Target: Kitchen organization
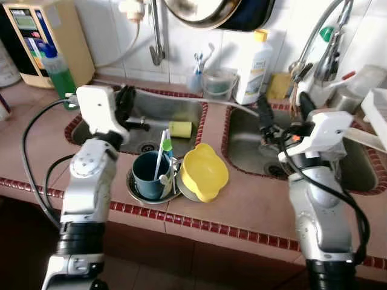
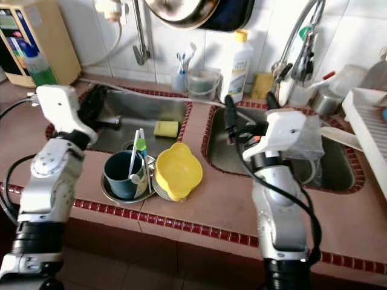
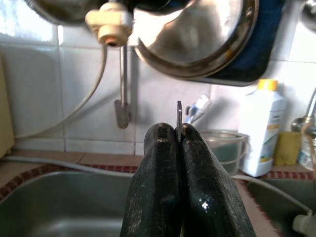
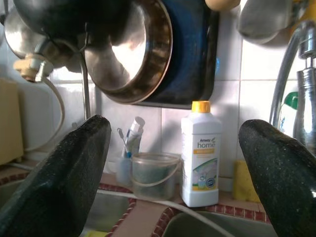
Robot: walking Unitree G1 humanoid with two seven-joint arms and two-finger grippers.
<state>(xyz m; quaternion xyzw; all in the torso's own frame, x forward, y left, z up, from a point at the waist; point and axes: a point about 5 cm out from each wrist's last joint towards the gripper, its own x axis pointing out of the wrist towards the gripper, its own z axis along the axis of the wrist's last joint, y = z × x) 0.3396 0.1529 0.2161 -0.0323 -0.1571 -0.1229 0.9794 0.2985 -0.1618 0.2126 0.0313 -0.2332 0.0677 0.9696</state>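
Note:
A teal mug (image 1: 147, 175) holding a white spoon and a green-tipped utensil stands in a steel bowl (image 1: 134, 190) on the tiled counter in front of the left sink. A yellow bowl (image 1: 204, 171) leans tilted beside it. A yellow sponge (image 1: 180, 128) lies in the left sink (image 1: 181, 107). My left gripper (image 1: 125, 99) hovers over that sink, fingers (image 3: 163, 187) shut; a thin grey strip shows at their tips, and whether it is held I cannot tell. My right gripper (image 1: 284, 112) is wide open over the right sink (image 1: 245, 151), nothing between its fingers (image 4: 74, 168).
Along the back wall stand a white detergent bottle (image 1: 254, 66), a clear tub (image 1: 219, 83), a toothbrush cup (image 1: 195, 78) and a green bottle (image 1: 58, 71). A steel pan (image 4: 131, 49) hangs above. A faucet (image 1: 326, 42) rises behind the right sink; a dish rack (image 2: 369, 133) sits far right.

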